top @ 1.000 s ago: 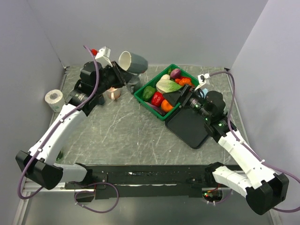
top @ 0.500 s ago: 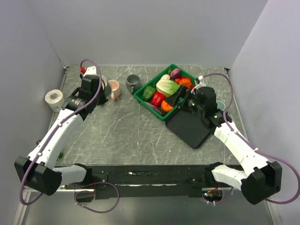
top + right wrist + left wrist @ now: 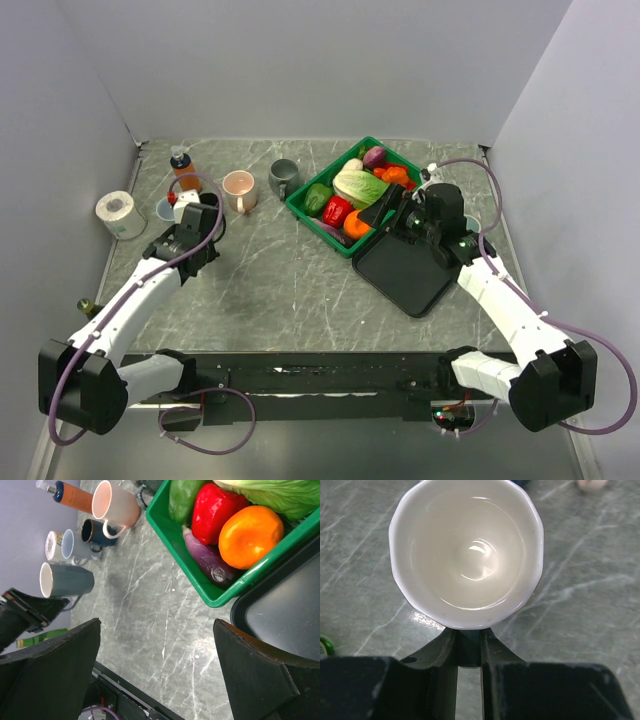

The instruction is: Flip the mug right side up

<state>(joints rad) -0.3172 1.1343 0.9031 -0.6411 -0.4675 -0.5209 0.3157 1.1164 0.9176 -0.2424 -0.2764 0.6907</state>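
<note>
The grey mug with a white inside [image 3: 466, 555] is held by its handle in my left gripper [image 3: 469, 641], whose jaws are shut on the handle. Its mouth faces straight at the left wrist camera. In the right wrist view the mug [image 3: 67, 580] stands mouth up like the mugs beside it, low over the table; I cannot tell if it touches. In the top view my left gripper [image 3: 197, 222] covers it. My right gripper [image 3: 156, 630] is open and empty, over the table by the basket [image 3: 385, 215].
A pink mug [image 3: 240, 190], a dark mug [image 3: 95, 532], a pale blue mug [image 3: 165, 208] and a bottle [image 3: 183, 170] stand behind my left gripper. Another grey mug [image 3: 283, 178], a green vegetable basket [image 3: 300, 205], a black tray [image 3: 405, 270], a paper roll [image 3: 118, 213].
My left arm has brought the mug down from high at the back, where it was tilted, to low over the table's left side, mouth up. The right arm has moved down.
</note>
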